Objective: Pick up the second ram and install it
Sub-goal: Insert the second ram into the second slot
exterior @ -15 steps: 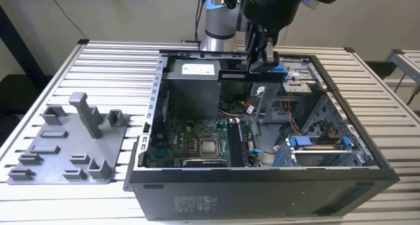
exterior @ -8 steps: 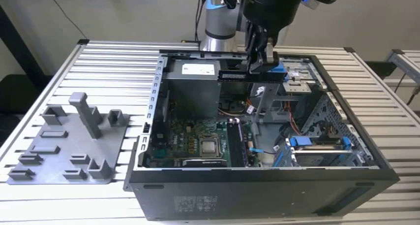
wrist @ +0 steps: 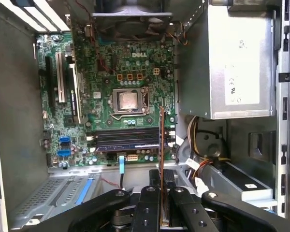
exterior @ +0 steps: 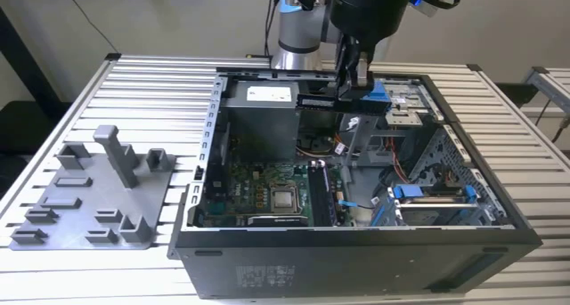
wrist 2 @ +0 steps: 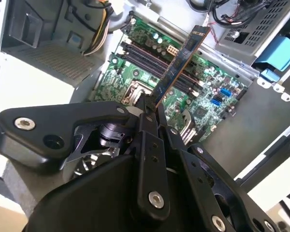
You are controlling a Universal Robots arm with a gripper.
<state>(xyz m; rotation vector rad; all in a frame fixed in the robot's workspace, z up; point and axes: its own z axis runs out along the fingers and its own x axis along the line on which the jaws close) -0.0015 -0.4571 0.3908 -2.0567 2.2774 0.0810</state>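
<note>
The second ram (exterior: 317,103) is a thin dark stick, and my gripper (exterior: 350,89) is shut on the middle of it, above the back half of the open computer case (exterior: 356,251). It hangs level in the exterior view, well above the board. In the second wrist view the ram (wrist 2: 180,60) juts out from my gripper (wrist 2: 149,107) over the green motherboard (wrist 2: 135,77). In the first wrist view I see the ram (wrist: 161,140) edge-on, rising from my gripper (wrist: 162,178) across the long black memory slots (wrist: 125,137).
The grey power-supply box (exterior: 258,121) stands inside the case toward the exterior view's left of the ram. Blue-tabbed drive bays (exterior: 432,201) sit at the exterior view's right. A grey fixture plate with upright pegs (exterior: 89,191) lies on the slatted table outside the case.
</note>
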